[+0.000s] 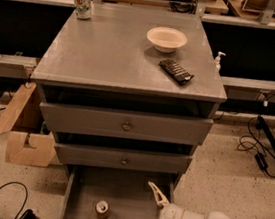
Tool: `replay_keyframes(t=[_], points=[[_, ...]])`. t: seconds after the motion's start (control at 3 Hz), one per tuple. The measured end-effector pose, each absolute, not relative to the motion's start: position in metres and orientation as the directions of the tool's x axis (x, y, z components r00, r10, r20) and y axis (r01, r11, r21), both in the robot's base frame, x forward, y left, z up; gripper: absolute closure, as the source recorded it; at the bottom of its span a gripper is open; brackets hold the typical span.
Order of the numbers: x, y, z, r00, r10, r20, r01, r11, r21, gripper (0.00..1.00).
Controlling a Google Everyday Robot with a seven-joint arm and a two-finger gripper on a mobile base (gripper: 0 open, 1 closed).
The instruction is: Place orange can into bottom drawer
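The orange can (102,211) stands upright inside the open bottom drawer (127,191), left of the drawer's middle, its silver top showing. My gripper (153,213) is at the drawer's right side, to the right of the can and apart from it. Its two pale fingers are spread wide, one finger (157,193) pointing up and left, the other at the frame's bottom edge. It holds nothing.
On the grey cabinet top (109,52) are a white-and-green can (82,2) at the back left, a cream bowl (166,38) and a dark remote (175,71). Two upper drawers with round knobs are closed. A cardboard box (23,132) sits on the floor at left; cables lie right.
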State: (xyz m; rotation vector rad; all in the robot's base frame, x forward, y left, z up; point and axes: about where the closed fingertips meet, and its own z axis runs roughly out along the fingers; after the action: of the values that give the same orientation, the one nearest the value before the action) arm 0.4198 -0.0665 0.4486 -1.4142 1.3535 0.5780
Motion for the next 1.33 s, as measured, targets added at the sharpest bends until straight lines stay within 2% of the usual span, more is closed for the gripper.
replay_keyframes(t=[0.33, 0.67, 1.33], points=[[0.439, -0.09, 0.471, 0.243, -0.46, -0.854, -0.894, 0.236, -0.382, 0.0], [0.494, -0.159, 0.544, 0.234, -0.556, -0.798, -0.802, 0.354, -0.482, 0.0], [0.563, -0.229, 0.656, 0.268, -0.651, -0.71, -0.648, 0.424, -0.633, 0.0]])
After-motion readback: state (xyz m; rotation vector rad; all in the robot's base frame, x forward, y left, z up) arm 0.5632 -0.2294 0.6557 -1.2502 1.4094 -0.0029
